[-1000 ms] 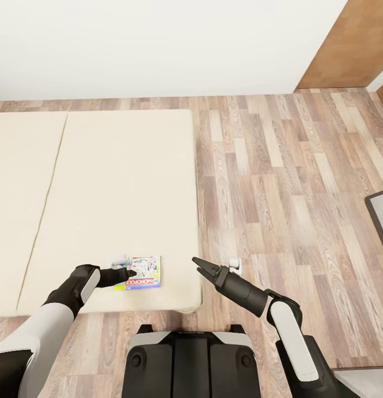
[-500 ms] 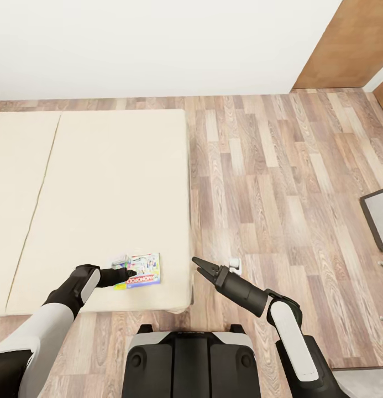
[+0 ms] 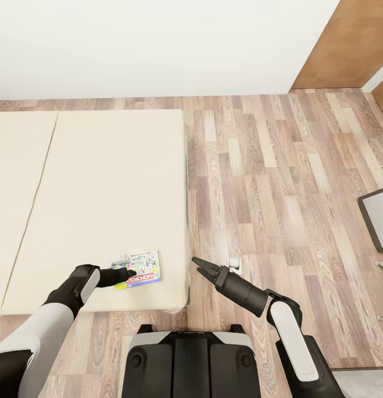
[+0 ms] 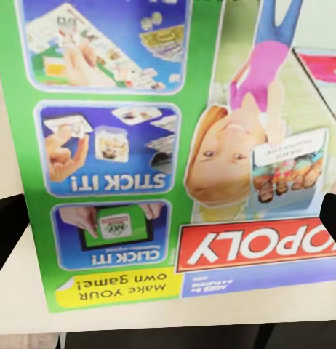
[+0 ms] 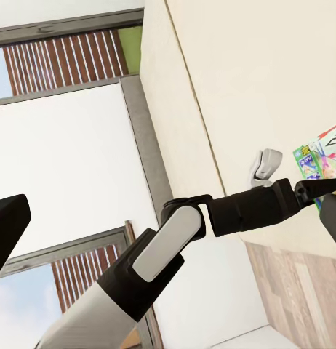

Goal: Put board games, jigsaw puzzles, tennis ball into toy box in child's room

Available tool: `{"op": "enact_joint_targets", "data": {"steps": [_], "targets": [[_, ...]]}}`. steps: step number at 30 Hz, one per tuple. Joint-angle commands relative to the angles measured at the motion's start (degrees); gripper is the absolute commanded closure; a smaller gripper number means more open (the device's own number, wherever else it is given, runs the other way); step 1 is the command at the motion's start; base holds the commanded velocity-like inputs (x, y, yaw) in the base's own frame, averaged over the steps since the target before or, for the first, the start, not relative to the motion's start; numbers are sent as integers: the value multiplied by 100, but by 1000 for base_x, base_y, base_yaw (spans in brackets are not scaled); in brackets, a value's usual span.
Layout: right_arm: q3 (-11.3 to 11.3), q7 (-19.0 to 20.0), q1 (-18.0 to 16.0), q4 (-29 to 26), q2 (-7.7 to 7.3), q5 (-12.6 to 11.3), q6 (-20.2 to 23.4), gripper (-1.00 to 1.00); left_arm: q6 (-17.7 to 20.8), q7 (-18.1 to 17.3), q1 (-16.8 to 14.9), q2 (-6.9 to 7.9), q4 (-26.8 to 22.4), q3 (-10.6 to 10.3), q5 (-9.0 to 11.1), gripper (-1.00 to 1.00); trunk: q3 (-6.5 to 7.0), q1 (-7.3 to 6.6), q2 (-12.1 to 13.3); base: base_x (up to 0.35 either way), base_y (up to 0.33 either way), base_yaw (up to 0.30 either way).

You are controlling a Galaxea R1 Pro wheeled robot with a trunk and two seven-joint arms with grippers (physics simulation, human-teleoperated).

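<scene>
A Monopoly board game [image 3: 141, 270], a green box with cartoon pictures, lies on the near right corner of the beige bed [image 3: 103, 182]. My left gripper [image 3: 130, 272] reaches it from the left. In the left wrist view the board game [image 4: 175, 182] lies between the two dark fingertips, with the left gripper [image 4: 168, 225] open over it. My right gripper [image 3: 198, 266] is open with nothing in it, over the floor beside the bed. Its wrist view looks past the right gripper [image 5: 175, 218] at my left arm and the board game [image 5: 324, 156]. The table and toy box are out of view.
Wood-plank floor [image 3: 268, 166] stretches to the right of the bed. A brown door [image 3: 346, 44] stands at the back right. A dark-framed grey panel [image 3: 376, 218] sits at the right edge.
The view has swung, so the bed has slid left in the picture. The board game has stayed with my left gripper, nearer the bed's right edge. Neither arm has changed pose.
</scene>
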Motion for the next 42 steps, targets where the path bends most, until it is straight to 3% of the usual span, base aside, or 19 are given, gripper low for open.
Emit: {"op": "enact_joint_targets", "data": {"steps": [1, 42], "targets": [[-7, 22, -2, -1, 3, 14, 24, -100, 39, -15, -1, -1, -5, 25, 9, -100, -6, 3, -9, 0, -2, 0], [-7, 25, -2, -1, 3, 14, 24, -100, -22, -16, -1, 56, -4, 33, -4, -100, 30, 3, -9, 4, 16, -16]]}}
